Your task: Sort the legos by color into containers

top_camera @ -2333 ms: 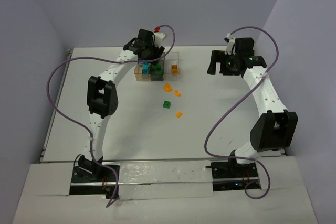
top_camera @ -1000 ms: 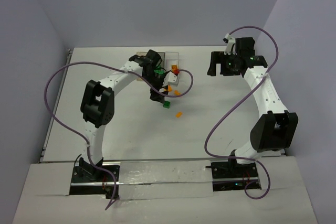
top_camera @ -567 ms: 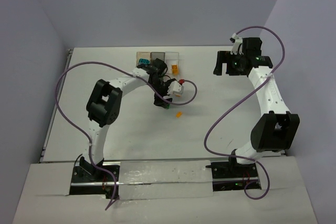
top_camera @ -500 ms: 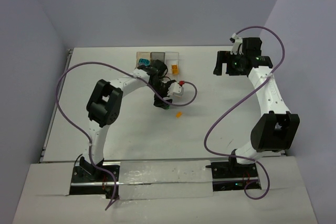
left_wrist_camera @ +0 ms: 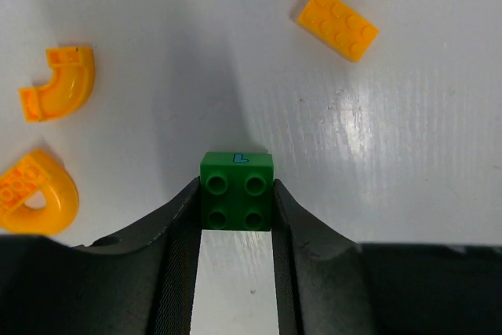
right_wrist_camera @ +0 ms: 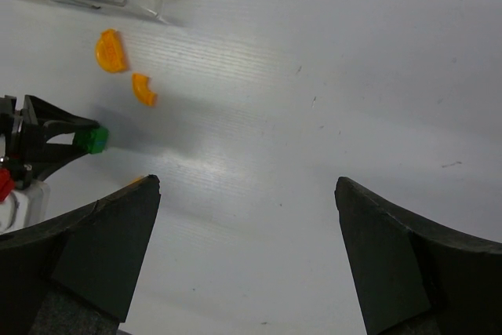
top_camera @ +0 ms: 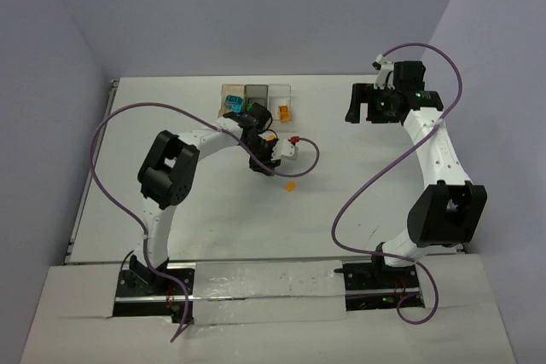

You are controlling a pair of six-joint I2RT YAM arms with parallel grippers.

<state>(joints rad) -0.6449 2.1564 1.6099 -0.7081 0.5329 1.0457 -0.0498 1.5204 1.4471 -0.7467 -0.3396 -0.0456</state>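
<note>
A green 2x2 brick (left_wrist_camera: 237, 191) is gripped between the fingers of the left hand (left_wrist_camera: 237, 203), low at the white worktop (left_wrist_camera: 408, 162), near a curved orange piece (left_wrist_camera: 59, 93). The right hand (right_wrist_camera: 247, 184) is held spread wide, grasping nothing.

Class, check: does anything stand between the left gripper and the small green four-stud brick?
Nothing visible does. The small green four-stud brick sits right between the left gripper's black fingers, which touch its sides; the orange plastic pieces lie apart.
</note>
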